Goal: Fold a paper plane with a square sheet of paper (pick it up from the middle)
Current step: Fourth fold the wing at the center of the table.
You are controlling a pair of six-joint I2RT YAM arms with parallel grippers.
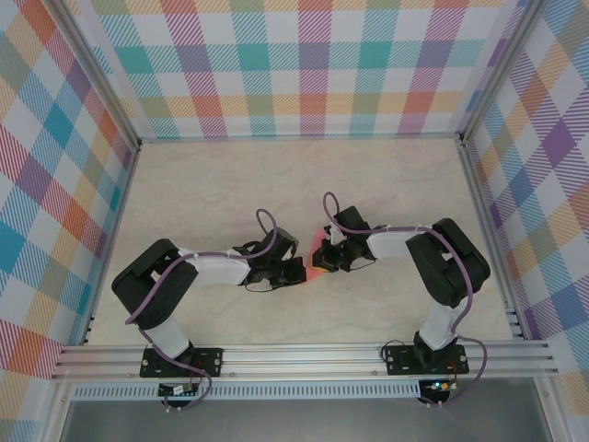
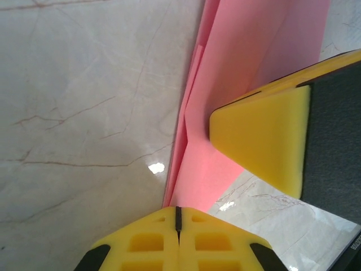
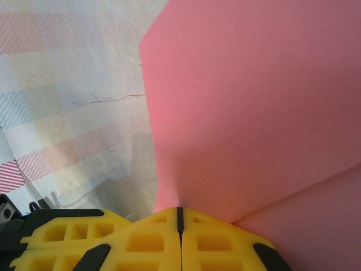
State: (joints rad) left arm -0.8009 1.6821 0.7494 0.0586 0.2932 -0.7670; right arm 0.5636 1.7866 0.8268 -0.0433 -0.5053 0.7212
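The left gripper (image 2: 178, 210) has its two yellow fingers pressed flat together with only a thin dark seam between them. The lower end of the paper (image 2: 237, 62) runs down into their tips, so it is pinching the sheet there. The right gripper (image 3: 180, 210) is closed the same way, the paper rising straight out of its seam and fanning wide above it. The sheet is plain salmon-pink and already partly folded. The left wrist view shows layered edges along its left side and a crease bending through the middle, and the right wrist view shows a diagonal fold line at the lower right. In the left wrist view one yellow finger (image 2: 262, 135) of the right gripper sits against the face of the sheet. From above, the paper is a small pink patch held between the two grippers near the middle of the table (image 1: 276, 175). Whether it touches the tabletop I cannot tell. The left arm (image 1: 216, 267) and the right arm (image 1: 409, 244) are each bent at the elbow, forearms reaching inward toward one another, with purple cables looping over them. The tabletop is pale with a faint marble veining. Plaid wall panels (image 1: 304, 64) in many colours stand on three sides, and an aluminium rail (image 1: 304, 354) along the near edge carries both bases.
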